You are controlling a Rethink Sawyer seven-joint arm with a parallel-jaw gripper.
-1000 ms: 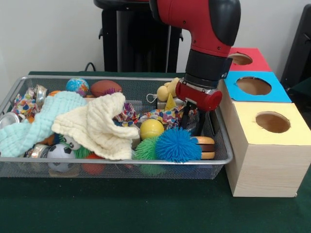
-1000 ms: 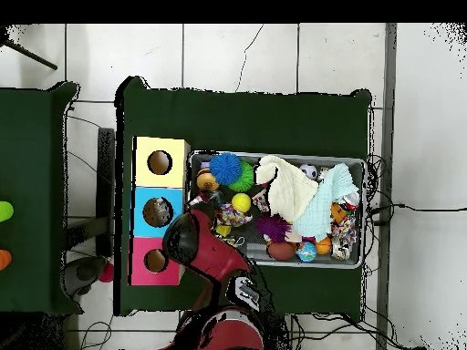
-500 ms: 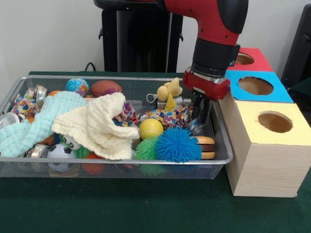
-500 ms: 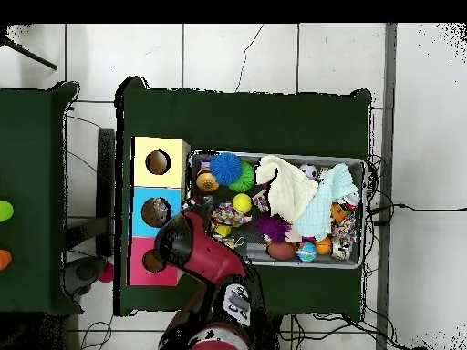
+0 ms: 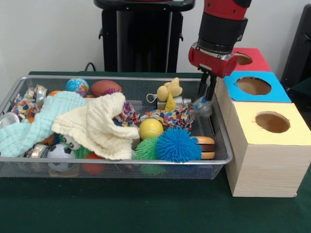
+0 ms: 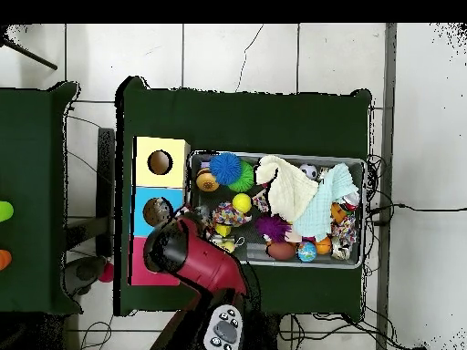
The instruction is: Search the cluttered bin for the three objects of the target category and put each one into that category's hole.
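The tool (image 5: 206, 97) has risen from the bin (image 5: 116, 160), pinching a small, hard-to-identify clear object (image 5: 201, 107).

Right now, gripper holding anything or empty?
Holding: gripper is shut on a small clear object, lifted above the mesh bin.

The bench (image 5: 146, 208) was dark green. Three box tops (image 5: 256, 86) ran red, blue and yellow over pale wood. In the silver mesh bin (image 5: 121, 167) lay a cream cloth (image 5: 99, 126), a mint one (image 5: 34, 124), a blue spiky ball (image 5: 178, 145) (a green one beside it) and a yellow ball (image 5: 151, 128).
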